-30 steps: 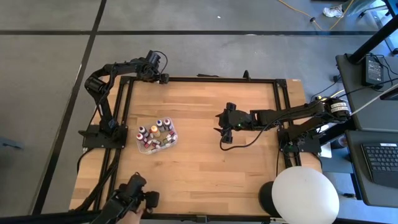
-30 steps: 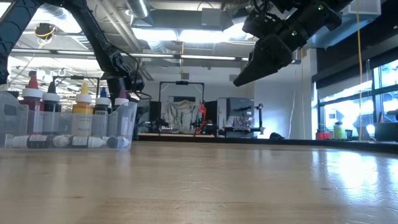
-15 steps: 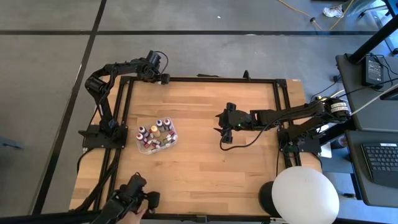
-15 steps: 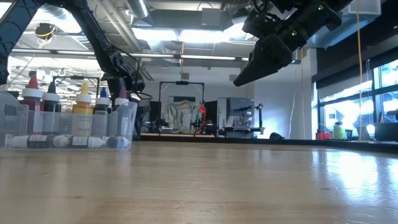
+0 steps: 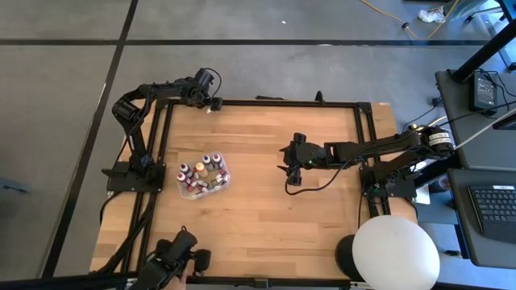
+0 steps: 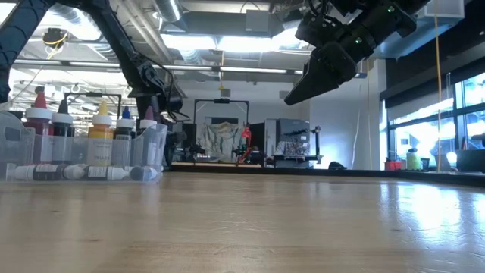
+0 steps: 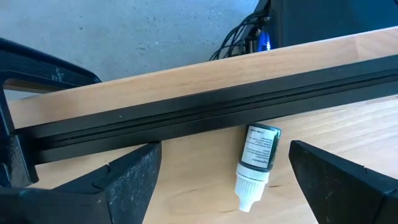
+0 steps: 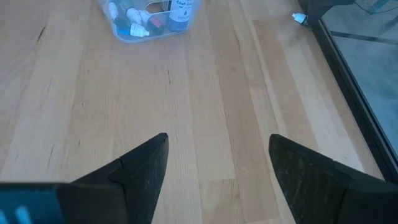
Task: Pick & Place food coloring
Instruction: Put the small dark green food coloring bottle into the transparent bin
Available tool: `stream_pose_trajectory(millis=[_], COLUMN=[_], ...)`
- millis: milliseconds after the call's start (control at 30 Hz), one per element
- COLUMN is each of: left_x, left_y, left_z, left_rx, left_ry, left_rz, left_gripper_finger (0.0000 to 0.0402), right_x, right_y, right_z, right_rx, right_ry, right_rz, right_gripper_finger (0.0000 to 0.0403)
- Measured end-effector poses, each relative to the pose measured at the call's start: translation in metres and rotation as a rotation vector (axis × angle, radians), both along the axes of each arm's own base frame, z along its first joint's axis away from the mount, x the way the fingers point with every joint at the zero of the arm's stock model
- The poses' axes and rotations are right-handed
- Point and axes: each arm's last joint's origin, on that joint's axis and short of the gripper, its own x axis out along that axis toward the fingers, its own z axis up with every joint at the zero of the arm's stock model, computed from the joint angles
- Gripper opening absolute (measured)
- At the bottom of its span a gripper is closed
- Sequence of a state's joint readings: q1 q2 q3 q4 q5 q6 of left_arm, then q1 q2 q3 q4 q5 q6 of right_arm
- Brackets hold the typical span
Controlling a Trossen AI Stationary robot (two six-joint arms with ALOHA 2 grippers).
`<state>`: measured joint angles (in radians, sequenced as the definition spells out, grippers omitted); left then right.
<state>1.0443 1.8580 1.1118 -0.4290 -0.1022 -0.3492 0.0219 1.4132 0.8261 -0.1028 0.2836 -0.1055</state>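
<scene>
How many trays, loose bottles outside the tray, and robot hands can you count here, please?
Clear tray: 1 (the bottles packed inside are too crowded to count)
Loose bottle lying outside the tray: 1
Robot hands: 2 (left hand, right hand)
Total: 4

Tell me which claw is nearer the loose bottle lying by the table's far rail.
Left. The left claw is open and sits right over the loose bottle at the far rail. The right claw is open above mid-table, well away from it.
</scene>
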Motion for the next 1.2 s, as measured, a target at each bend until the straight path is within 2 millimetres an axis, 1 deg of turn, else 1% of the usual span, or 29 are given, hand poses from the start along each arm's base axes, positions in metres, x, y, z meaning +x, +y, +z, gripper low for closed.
stream_pose_trajectory(millis=[400,667,867,933,1133,1200], left_x=[0.007,0.006,0.006,0.006,0.008,0.008], left_y=[-0.005,-0.005,-0.005,-0.006,-0.004,-0.003], left_z=[0.000,0.000,0.000,-0.002,-0.022,-0.025], left_rx=[-0.004,0.012,-0.002,-0.007,-0.055,-0.063], left_ry=[0.020,0.043,0.034,0.036,0.056,0.060], left_rz=[-0.068,-0.050,-0.071,-0.076,-0.078,-0.076], left_gripper_finger=[0.0347,0.0347,0.0346,0.0342,0.0319,0.0309], right_x=[0.000,0.000,0.000,0.000,0.000,0.000], right_y=[0.000,0.000,0.000,0.000,0.000,0.000], right_z=[0.000,0.000,0.000,0.000,0.000,0.000], right_rx=[0.000,0.000,0.000,0.000,0.000,0.000], right_ry=[0.000,0.000,0.000,0.000,0.000,0.000], right_rz=[0.000,0.000,0.000,0.000,0.000,0.000], right_gripper_finger=[0.0280,0.0280,0.0280,0.0280,0.0280,0.0280])
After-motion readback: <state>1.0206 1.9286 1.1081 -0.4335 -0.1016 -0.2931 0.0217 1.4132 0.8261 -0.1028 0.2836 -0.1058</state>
